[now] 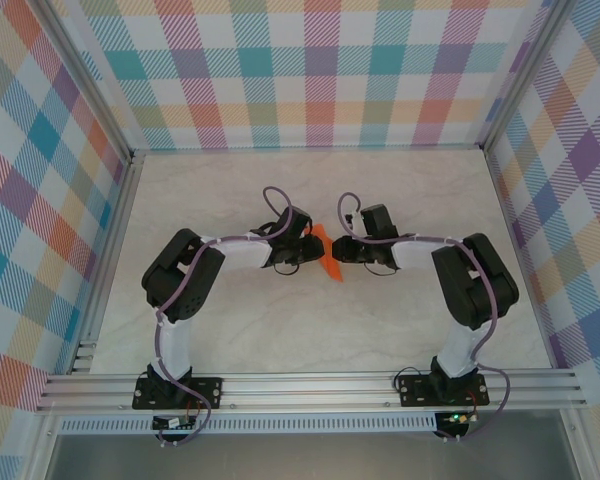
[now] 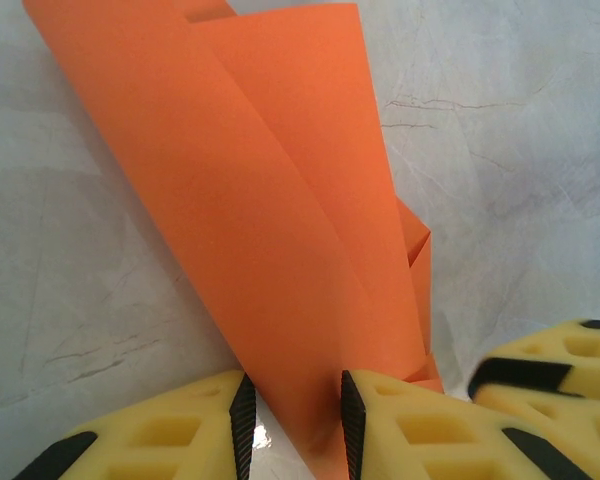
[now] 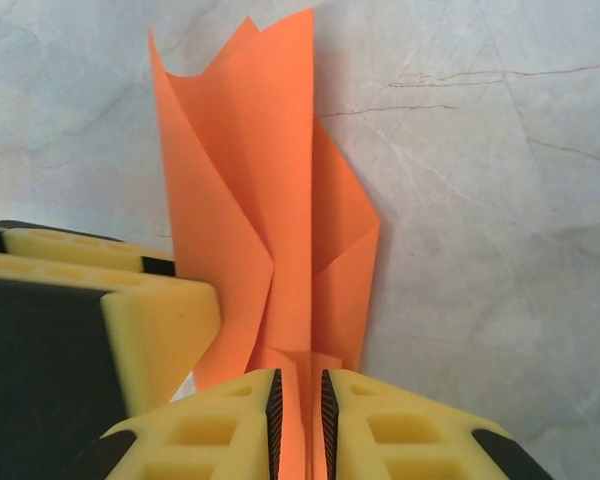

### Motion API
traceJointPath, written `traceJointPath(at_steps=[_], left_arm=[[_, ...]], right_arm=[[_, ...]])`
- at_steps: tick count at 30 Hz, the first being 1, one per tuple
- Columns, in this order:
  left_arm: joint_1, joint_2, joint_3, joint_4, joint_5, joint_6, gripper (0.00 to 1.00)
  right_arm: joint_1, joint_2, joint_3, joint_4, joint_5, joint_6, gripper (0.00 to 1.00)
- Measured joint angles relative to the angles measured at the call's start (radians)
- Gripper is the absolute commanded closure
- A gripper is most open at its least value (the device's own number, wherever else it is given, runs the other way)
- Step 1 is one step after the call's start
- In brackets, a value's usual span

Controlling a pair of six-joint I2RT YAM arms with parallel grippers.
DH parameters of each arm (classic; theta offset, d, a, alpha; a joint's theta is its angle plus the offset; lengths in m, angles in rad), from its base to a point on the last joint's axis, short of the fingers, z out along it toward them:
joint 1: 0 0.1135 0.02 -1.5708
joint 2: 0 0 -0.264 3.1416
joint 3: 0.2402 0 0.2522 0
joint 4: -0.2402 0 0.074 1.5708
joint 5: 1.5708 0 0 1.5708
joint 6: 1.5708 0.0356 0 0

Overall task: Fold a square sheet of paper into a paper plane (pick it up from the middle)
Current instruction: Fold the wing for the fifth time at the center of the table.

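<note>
Near edge: an aluminium rail [image 1: 310, 390] runs across the front of the desk [image 1: 310, 180]. Both arm bases are bolted on the rail, left arm [image 1: 180, 300] toward its left end, right arm [image 1: 470, 290] toward its right end.

Beyond the rail, roughly halfway to the back and above the rail's middle: the folded orange paper [image 1: 327, 256], held up on edge, its lower point toward the rail. The left gripper [image 1: 302, 252] meets it from one side, the right gripper [image 1: 344, 250] from the other.

Left wrist view: the jaws are part-closed around the paper's narrow end [image 2: 280, 200]. One pad [image 2: 351, 420] lies against the paper, and a sliver of desk shows beside the other pad. Cannot tell whether this is a firm pinch. A yellow finger [image 2: 550, 375] of the right gripper sits just beside.

Right wrist view: the jaws are almost together, gripping the layered folds [image 3: 270, 200] between black pads. Past them the paper fans into pointed flaps over the pale marbled desk.

Farthest from the rail: plaid wall panels [image 1: 310, 70].
</note>
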State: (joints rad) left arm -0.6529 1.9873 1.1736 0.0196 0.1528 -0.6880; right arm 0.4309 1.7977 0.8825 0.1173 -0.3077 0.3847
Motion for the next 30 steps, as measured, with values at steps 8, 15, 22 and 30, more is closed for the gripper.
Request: traceJointPath(at_steps=[8, 15, 22, 30], left_arm=[[0.000, 0.002, 0.003, 0.002, 0.001, -0.003, 0.69], [0.000, 0.002, 0.003, 0.043, 0.025, -0.032, 0.69], [0.000, 0.002, 0.003, 0.078, 0.040, -0.063, 0.69], [0.000, 0.004, 0.029, 0.058, -0.001, -0.121, 0.69]], right_arm=[[-0.002, 0.045, 0.030, -0.044, -0.010, -0.013, 0.85], [-0.010, 0.063, 0.056, -0.082, -0.018, -0.013, 0.89], [-0.012, 0.068, 0.064, -0.090, -0.026, -0.013, 0.90], [-0.014, 0.071, 0.068, -0.094, -0.034, -0.008, 0.89]])
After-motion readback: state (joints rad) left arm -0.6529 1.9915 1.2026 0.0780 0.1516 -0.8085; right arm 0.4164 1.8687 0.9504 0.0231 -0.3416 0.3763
